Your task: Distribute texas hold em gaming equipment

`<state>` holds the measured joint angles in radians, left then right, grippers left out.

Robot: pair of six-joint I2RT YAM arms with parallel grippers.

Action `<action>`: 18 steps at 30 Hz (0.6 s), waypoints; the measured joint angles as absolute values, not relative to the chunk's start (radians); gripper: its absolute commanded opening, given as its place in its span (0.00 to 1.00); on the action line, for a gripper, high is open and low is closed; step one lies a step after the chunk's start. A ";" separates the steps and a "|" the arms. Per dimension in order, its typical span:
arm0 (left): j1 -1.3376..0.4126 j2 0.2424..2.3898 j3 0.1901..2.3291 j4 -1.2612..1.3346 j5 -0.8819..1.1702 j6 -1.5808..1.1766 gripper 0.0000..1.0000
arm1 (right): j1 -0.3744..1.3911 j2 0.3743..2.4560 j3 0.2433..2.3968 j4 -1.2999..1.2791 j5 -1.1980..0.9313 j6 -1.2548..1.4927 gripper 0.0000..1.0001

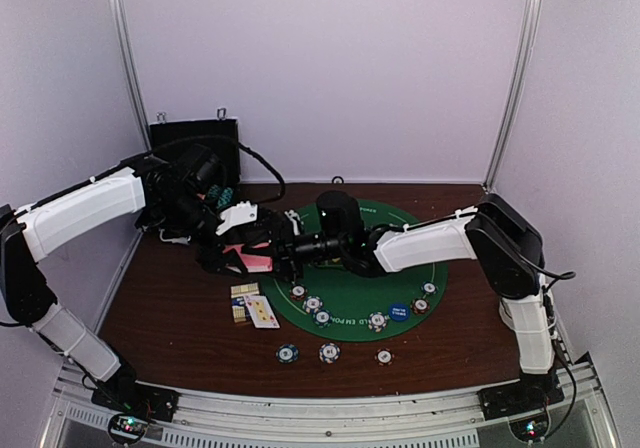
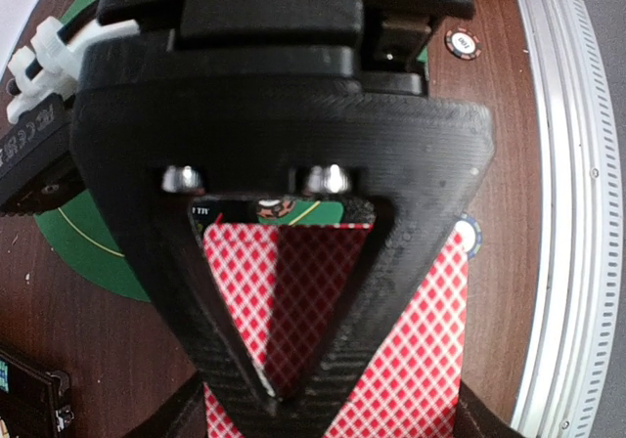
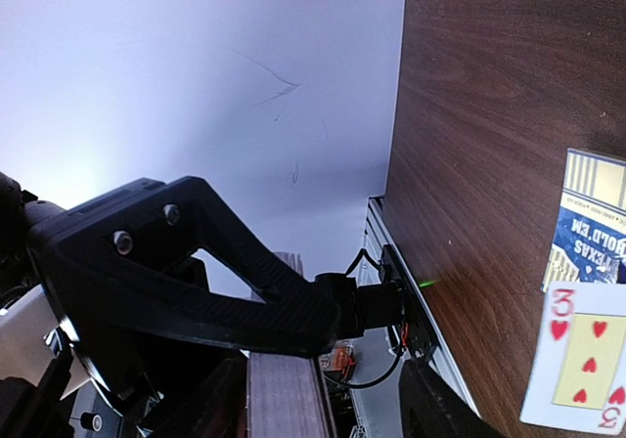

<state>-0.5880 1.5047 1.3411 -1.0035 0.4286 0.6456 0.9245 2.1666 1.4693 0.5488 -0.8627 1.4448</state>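
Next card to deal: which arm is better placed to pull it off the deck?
Right, probably. The left end effector is shut on the pink-backed deck, so it is busy holding it. The right end effector is open and close beside that deck, free to take a card.

Left gripper [image 1: 262, 250], apparently, on pink cards [image 1: 251, 261]

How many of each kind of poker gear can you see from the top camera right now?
poker chips: 9
blue disc button: 1
loose card lying flat: 1
pink-backed card stack, held up: 1
Total: 12
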 measured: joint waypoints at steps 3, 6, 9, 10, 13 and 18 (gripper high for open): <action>-0.588 1.505 1.336 -1.003 0.425 0.646 0.01 | 0.925 2.166 1.472 0.546 -0.862 1.443 0.51; -0.588 1.505 1.330 -1.004 0.418 0.645 0.00 | 0.925 2.166 1.473 0.542 -0.863 1.443 0.51; -0.588 1.505 1.328 -1.003 0.409 0.645 0.00 | 0.925 2.166 1.473 0.542 -0.863 1.444 0.54; -0.588 1.505 1.328 -1.003 0.406 0.645 0.00 | 0.925 2.166 1.473 0.542 -0.863 1.444 0.55; -0.588 1.505 1.324 -1.003 0.400 0.645 0.00 | 0.925 2.165 1.472 0.538 -0.863 1.441 0.60; -0.588 1.502 1.311 -1.003 0.396 0.645 0.00 | 0.925 2.160 1.472 0.486 -0.862 1.408 0.64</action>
<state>-0.5880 1.5024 1.3106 -1.0031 0.3958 0.6449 0.9253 2.1597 1.4719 0.4862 -0.8623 1.4078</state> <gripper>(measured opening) 0.675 0.628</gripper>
